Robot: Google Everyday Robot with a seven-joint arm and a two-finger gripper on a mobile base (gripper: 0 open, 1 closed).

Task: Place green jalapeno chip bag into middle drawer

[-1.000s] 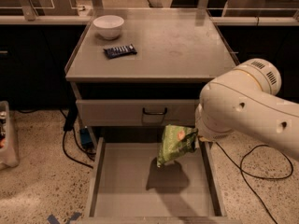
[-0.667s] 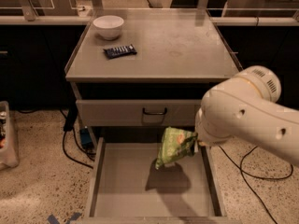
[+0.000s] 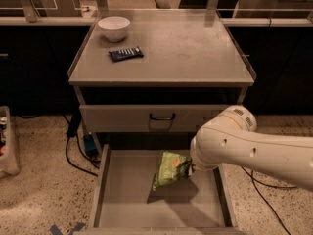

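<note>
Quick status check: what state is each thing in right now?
middle drawer: pulled open.
green jalapeno chip bag: held tilted over the drawer floor.
gripper: at the bag's right edge, shut on it.
upper drawer: closed.
white bowl: upright on cabinet top.
blue snack bar wrapper: lying flat.

glossy crinkled foil chip bag [image 3: 169, 170] in pincer [image 3: 189, 168], over matt metal drawer [image 3: 124, 202]

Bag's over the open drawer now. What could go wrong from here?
1. The gripper holds the green jalapeno chip bag only by its right edge, so it may slip or land crooked in the middle drawer.
2. The bulky arm sits close to the upper handled drawer and may bump it on withdrawal.
</note>
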